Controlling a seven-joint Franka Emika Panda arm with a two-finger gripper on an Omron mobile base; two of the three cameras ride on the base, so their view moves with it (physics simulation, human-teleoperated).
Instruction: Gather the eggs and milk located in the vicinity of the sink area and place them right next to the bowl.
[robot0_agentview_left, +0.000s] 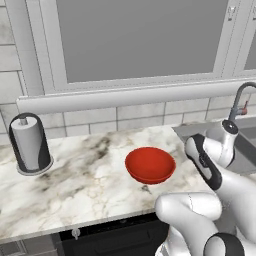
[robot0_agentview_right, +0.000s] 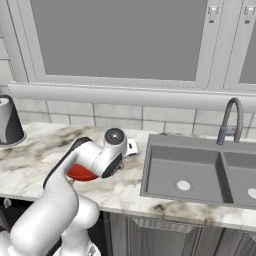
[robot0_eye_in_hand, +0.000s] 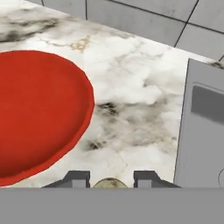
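Observation:
The red bowl (robot0_agentview_left: 150, 164) (robot0_agentview_right: 80, 172) sits on the marble counter, left of the sink (robot0_agentview_right: 185, 170). In the hand view the bowl (robot0_eye_in_hand: 35, 113) lies to the left, with the sink's grey rim (robot0_eye_in_hand: 203, 131) on the right. My gripper (robot0_eye_in_hand: 108, 177) hangs over the bare marble between them, close beside the bowl's edge. Its jaws are shut on the white milk carton (robot0_eye_in_hand: 108, 183), of which just the top shows between the fingertips. The milk is partly in view.
A black-and-grey paper-towel holder (robot0_agentview_left: 30, 145) (robot0_agentview_right: 7, 120) stands at the counter's far left. The curved faucet (robot0_agentview_left: 240, 100) (robot0_agentview_right: 231, 120) rises behind the sink. A tiled wall and window ledge run along the back.

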